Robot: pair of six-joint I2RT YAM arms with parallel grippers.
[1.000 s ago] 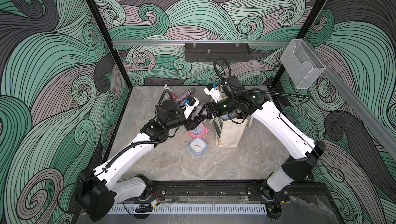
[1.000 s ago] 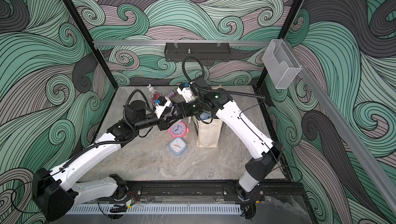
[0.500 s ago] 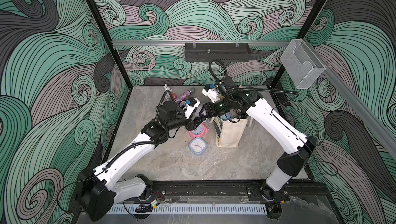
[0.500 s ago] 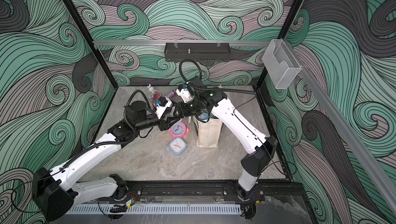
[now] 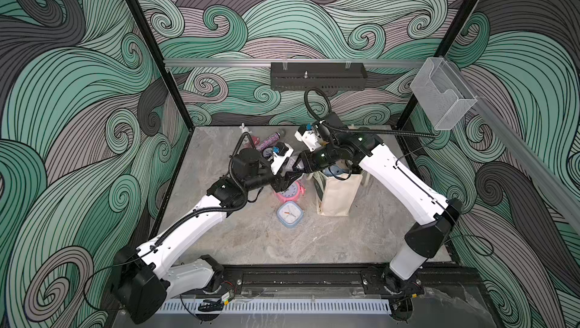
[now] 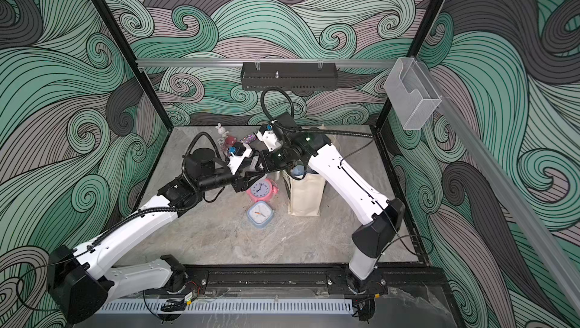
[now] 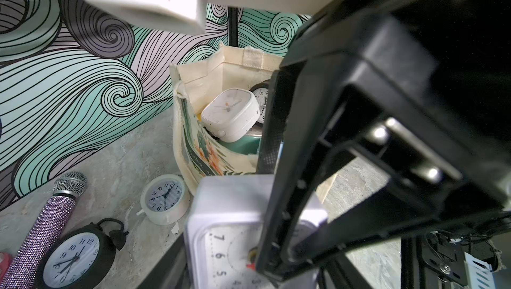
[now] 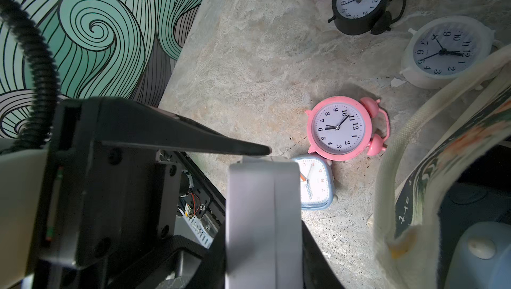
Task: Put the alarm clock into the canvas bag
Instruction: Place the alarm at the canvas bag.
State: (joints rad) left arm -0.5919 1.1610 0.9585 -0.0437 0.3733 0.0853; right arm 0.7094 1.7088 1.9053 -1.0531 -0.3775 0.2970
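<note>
A pale square alarm clock (image 7: 226, 218) hangs in the air beside the mouth of the canvas bag (image 5: 337, 194), and both grippers hold it. My left gripper (image 7: 249, 251) is shut on its edges. My right gripper (image 8: 262, 246) is shut across its face and back, and the clock (image 8: 262, 218) shows edge-on between its black fingers. In both top views the two grippers (image 5: 295, 172) meet above the pink clock, left of the upright cream bag (image 6: 306, 197). The open bag (image 7: 193, 135) holds a white square clock (image 7: 229, 113) and a black one (image 7: 261, 94).
On the stone floor lie a pink twin-bell clock (image 8: 340, 128), a light-blue square clock (image 8: 315, 185), a white round clock (image 7: 164, 197), a black twin-bell clock (image 7: 74, 257) and a glittery microphone (image 7: 41, 218). Small toys (image 5: 248, 136) sit near the back wall.
My right gripper was already beside the left gripper and has closed its jaws on the clock held there. The left arm has hardly moved.
</note>
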